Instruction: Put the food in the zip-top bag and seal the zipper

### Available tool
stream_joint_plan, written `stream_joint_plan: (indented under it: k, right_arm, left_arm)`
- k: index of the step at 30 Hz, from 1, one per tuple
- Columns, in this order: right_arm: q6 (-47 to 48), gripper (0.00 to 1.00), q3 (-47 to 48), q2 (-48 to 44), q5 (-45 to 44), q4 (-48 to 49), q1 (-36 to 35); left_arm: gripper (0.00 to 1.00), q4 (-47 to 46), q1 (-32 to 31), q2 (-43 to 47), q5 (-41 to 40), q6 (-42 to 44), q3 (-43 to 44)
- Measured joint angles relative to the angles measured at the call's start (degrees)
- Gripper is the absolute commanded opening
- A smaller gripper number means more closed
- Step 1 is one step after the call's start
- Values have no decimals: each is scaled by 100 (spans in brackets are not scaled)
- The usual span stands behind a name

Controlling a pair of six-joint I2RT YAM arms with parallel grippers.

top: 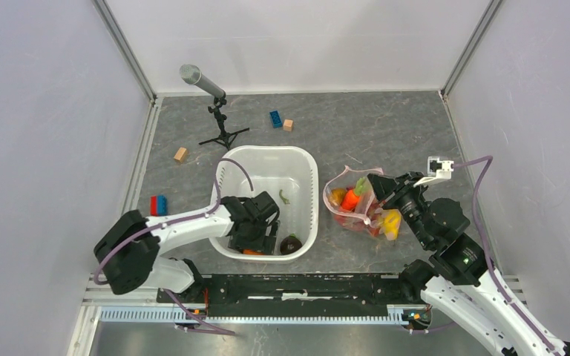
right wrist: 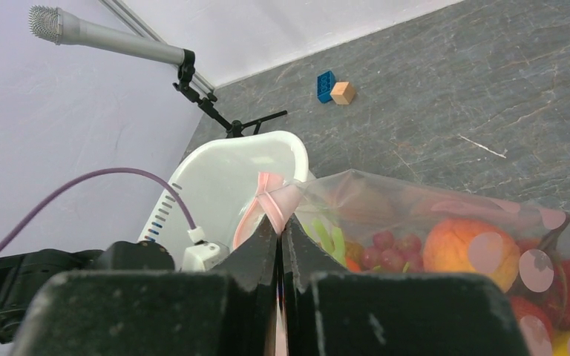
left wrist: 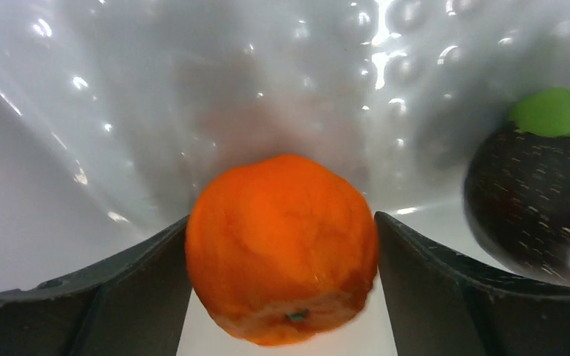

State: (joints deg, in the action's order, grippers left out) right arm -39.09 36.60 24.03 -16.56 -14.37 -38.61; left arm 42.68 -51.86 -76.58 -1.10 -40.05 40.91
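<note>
While the orange (left wrist: 282, 248) is sitting between both open fingers of the left claw (left wrist: 282, 222) in the white basin (top: 267, 159), the right claw (right wrist: 279, 230) is pinching tight on the zipper (right wrist: 267, 194), with the food-filled zip-top bag (right wrist: 430, 215) lying ahead-right of it over the tabletop (top: 386, 126).

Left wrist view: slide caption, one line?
Left end effector closes on an orange inside the white basin, a dark green-topped fruit beside it.
</note>
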Motion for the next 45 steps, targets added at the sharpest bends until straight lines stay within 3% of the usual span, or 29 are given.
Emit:
stream_joint_plan:
  k: [4,6,15,23,33,40,45]
  right_arm:
    - [2,6,-11,-20,-17,11,0]
    - [4,6,-11,-26,-24,11,0]
    - [17,6,-11,-68,-48,0,0]
    - [17,6,-26,-74,-48,2,0]
    - [15,6,-26,-74,-24,9,0]
    - [17,5,-26,-13,170,17,0]
    - [22,5,-24,85,446,46,0]
  left_arm:
    - [53,9,17,-407,105,181,72]
    - [42,46,31,-461,155,232,127]
    - [39,-146,24,-372,260,352,422]
    - [40,-658,24,339,-125,492,1128]
    - [41,-1462,24,1475,-328,490,809]
    - [41,-2787,24,2131,280,577,671]
    - [42,-3847,-111,1727,782,787,914]
